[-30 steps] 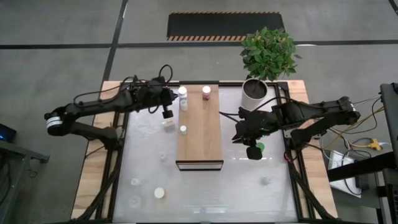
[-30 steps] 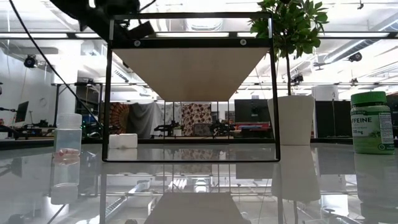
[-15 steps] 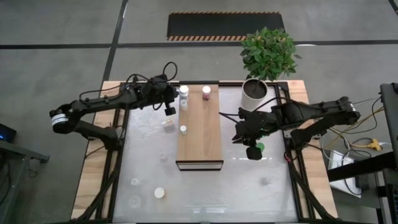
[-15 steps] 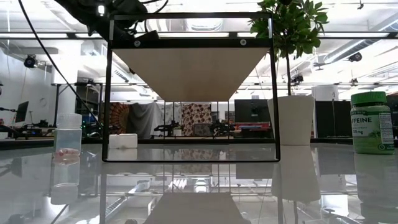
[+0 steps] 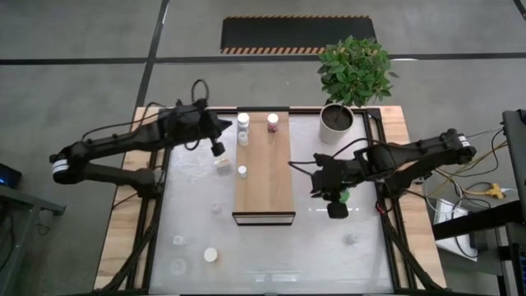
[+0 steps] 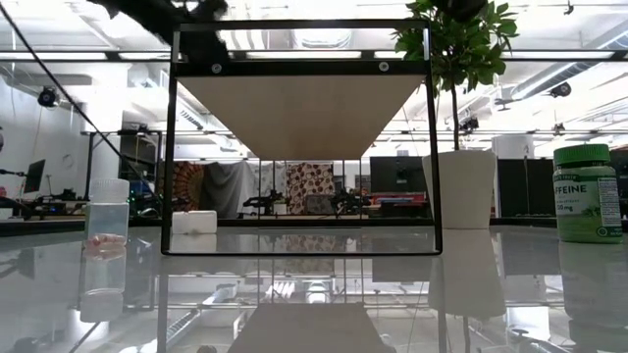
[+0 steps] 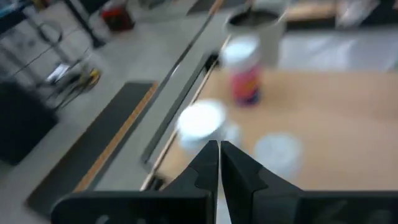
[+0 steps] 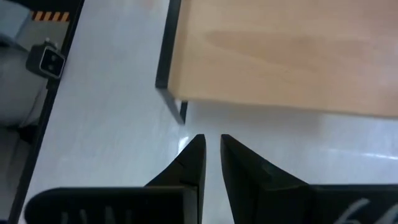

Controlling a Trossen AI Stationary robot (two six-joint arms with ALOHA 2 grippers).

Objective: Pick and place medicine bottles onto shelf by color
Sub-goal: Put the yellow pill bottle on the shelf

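The light-wood shelf stands mid-table. On it are a white-capped bottle, a maroon bottle and a small white bottle. My left gripper hovers shut just left of the shelf's far end, pointing at the white-capped bottle with the maroon one beyond. My right gripper hangs shut right of the shelf, over the table near the shelf's near right corner. The green-topped bottle stands on the table beside it. Several small bottles stand loose on the table.
A potted plant stands at the far right corner. More small bottles sit near the table's near left corner and near right. A translucent bottle stands left of the shelf's black frame.
My left arm has risen and has nearly left the low view. My right gripper has shifted slightly toward the near edge. No bottle has moved.
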